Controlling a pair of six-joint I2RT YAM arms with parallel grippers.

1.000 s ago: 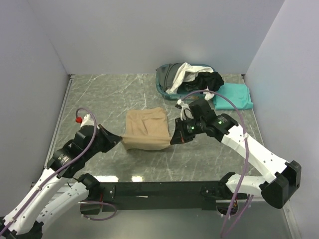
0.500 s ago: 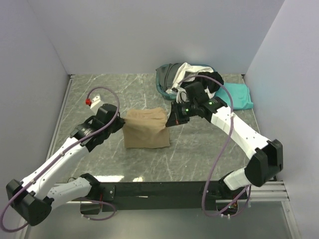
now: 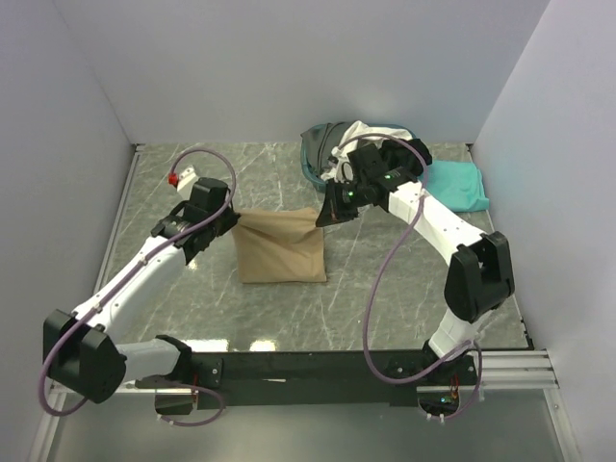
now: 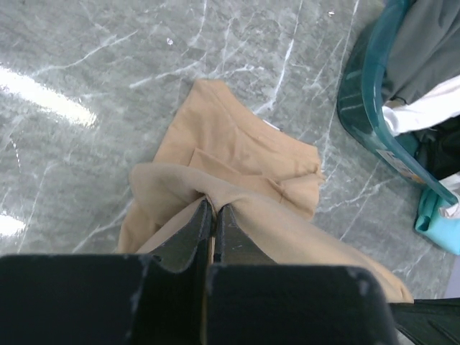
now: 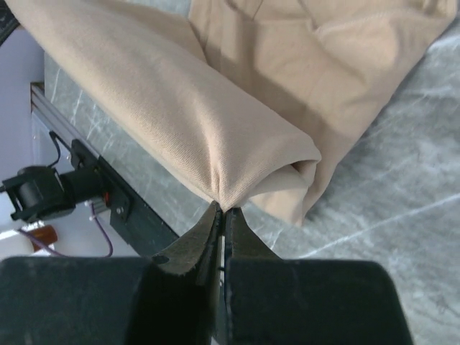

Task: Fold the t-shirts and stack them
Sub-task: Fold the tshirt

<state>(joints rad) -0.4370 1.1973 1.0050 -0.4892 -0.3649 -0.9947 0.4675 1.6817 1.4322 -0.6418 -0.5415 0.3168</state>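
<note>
Taking the top view as a clock face with 12 at the far wall, the tan shirt [image 3: 279,252] lies at the middle of the table [image 3: 192,183]. It is folded into a rough rectangle. Its near part rests flat on the marble and its far edge is raised off the surface.

The left gripper [image 3: 229,219] is at the shirt's 10 o'clock corner. Its jaws are pressed together on a bunched fold of tan cloth, which humps over the fingertips in the left wrist view. The right gripper [image 3: 325,214] is at the 2 o'clock corner, its jaws likewise clamped tight on a pinched ridge of the same shirt. The far edge stretches between the two grippers in a nearly straight line.

Farther back, at 1 o'clock, the basket [image 3: 310,166] stands near the far wall. It holds a grey shirt [image 3: 327,142], a white shirt [image 3: 358,137] and a black shirt [image 3: 409,154], all heaped loosely. Just beside it at 2 o'clock, a teal shirt [image 3: 454,185] lies folded on the table.
</note>
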